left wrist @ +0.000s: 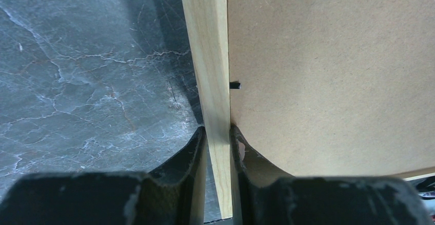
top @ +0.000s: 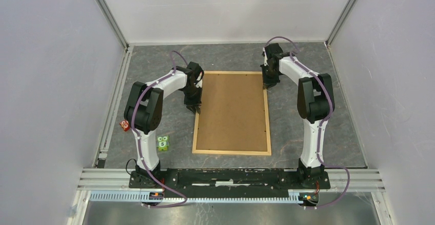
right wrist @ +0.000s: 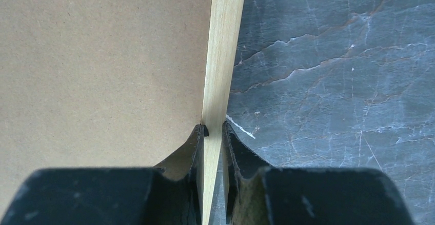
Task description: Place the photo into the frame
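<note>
The frame (top: 232, 152) of thin light wooden strips lies flat mid-table with a plain brown backing board (top: 233, 112) filling it. The photo is hidden; no sunflower print shows in any view. My left gripper (top: 195, 107) is at the frame's left strip, about halfway down from its far end. In the left wrist view its jaws (left wrist: 218, 130) are closed across that strip (left wrist: 208, 56). My right gripper (top: 268, 85) is at the right strip near the far corner. In the right wrist view its jaws (right wrist: 213, 127) are closed across that strip (right wrist: 223, 45).
A small red block (top: 124, 126) and a green block marked 5 (top: 163, 143) lie left of the frame beside the left arm. White walls enclose the dark marbled table (top: 308, 56) on three sides. A metal rail (top: 231, 176) runs along the near edge.
</note>
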You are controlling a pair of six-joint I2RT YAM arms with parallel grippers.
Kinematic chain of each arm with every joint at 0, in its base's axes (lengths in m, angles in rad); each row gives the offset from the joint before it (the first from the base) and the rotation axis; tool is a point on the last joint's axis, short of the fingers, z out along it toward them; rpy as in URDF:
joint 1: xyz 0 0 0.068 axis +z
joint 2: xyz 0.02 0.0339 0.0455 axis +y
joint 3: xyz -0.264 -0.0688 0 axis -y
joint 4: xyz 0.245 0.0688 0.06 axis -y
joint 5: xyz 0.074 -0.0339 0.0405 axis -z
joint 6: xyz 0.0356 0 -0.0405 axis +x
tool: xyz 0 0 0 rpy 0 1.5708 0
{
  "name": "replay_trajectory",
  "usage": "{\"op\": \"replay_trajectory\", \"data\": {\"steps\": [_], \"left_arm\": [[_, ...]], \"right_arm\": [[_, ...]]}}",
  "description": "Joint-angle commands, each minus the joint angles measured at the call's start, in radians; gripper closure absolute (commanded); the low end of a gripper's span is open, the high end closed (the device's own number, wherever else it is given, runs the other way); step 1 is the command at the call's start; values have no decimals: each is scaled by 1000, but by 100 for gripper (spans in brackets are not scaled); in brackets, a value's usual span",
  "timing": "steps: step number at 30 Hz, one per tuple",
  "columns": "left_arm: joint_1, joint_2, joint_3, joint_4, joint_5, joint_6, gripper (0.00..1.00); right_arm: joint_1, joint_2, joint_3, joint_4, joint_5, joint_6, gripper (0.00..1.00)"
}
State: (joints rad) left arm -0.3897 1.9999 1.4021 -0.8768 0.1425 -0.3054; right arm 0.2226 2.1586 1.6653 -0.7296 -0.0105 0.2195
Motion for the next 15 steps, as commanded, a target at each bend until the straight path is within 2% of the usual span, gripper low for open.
{"op": "replay_trajectory", "data": {"steps": [1,11,15], "left_arm": [[-19,65,-51,10,-78,74,96],[-22,64,-50,10,-74,77,97],[-23,62,-52,10,-75,77,97]], "right_arm": [[12,164,-68,46,26,-24,80],[33,183,-33,32,13,-10,75],[34,188,-29,43,-53,-2,74]]}}
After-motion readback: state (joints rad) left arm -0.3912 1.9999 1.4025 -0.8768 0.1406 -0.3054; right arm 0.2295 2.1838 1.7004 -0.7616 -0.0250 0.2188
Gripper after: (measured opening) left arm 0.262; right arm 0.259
